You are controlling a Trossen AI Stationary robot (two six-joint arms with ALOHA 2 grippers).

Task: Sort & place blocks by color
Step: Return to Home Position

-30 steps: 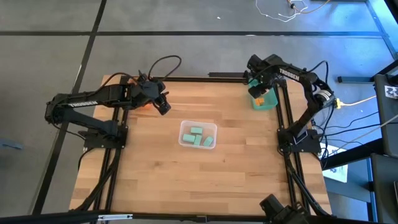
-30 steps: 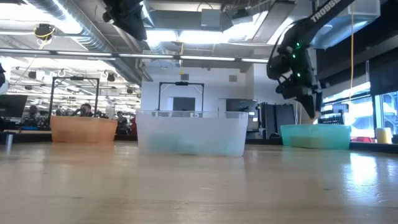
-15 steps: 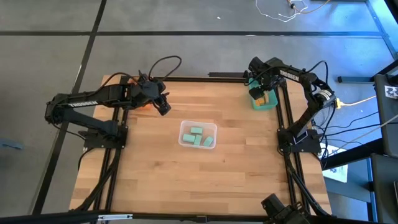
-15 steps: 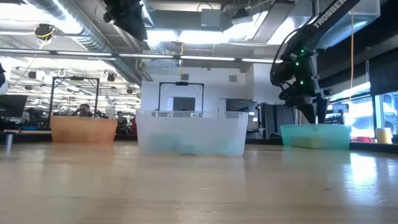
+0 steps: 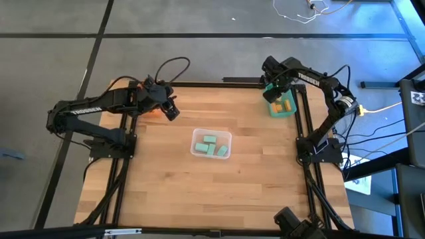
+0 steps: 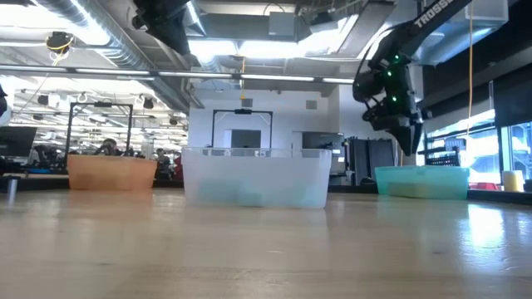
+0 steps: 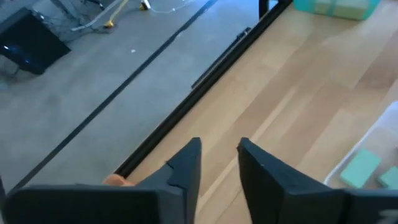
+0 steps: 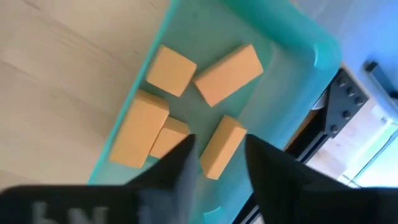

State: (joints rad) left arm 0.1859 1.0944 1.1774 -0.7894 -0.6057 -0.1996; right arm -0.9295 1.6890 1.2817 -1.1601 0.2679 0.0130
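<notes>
Several orange blocks [image 8: 227,73] lie flat on the floor of the teal tray [image 8: 311,43] at the table's far right corner [image 5: 292,114]. My right gripper [image 8: 219,142] hangs above that tray [image 6: 407,141], pointing down, open, with nothing between its fingers. Several mint green blocks [image 5: 212,143] lie in the clear tray [image 5: 194,147] at the table's middle. My left gripper [image 7: 219,146] hovers open over the far left of the table [image 5: 171,113], high above the wood, and holds nothing.
An orange tray [image 6: 110,173] stands at the far left, mostly hidden under the left arm in the high view. The near half of the table [image 5: 212,199] is bare wood. Black frame rails [image 5: 302,153] run along both sides.
My right gripper dipped toward the teal tray and has come back up above it, shifting a little toward the far edge.
</notes>
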